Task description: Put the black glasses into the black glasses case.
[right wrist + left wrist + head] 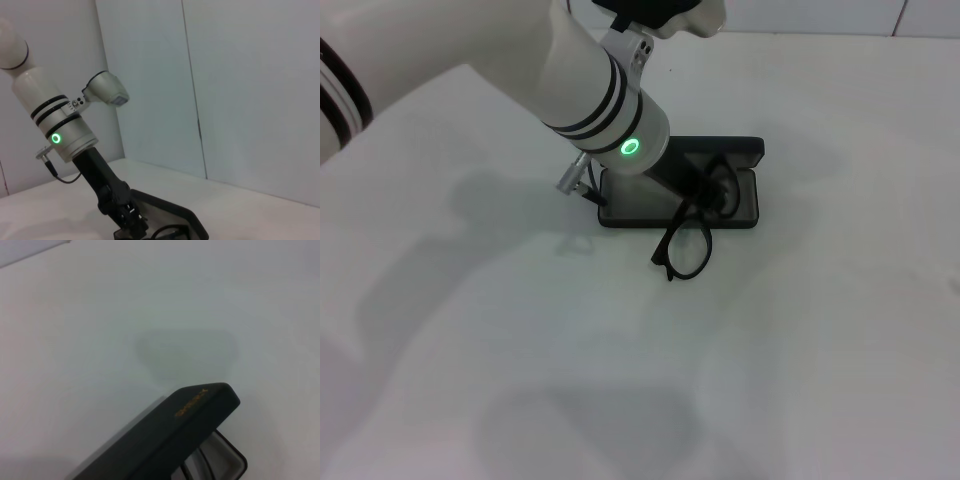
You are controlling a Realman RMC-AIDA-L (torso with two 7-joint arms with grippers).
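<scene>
The black glasses case [630, 205] lies open at mid-table with its grey lining up and its lid [725, 150] standing at the far side. The black glasses [688, 250] straddle the case's front wall: one lens rests on the table outside it, and the other lens is inside near the right end. My left gripper [705, 187] reaches down into the case right at the glasses. The right wrist view shows that left gripper [131, 220] low over the case [192, 222]. The left wrist view shows the lid [170, 445] with its orange lettering. My right gripper is out of view.
The white table [800, 360] stretches around the case on all sides. My left arm [590, 90] crosses the upper left of the head view, and a cable [590, 195] hangs beside the case's left end. A white wall [240, 90] stands behind the table.
</scene>
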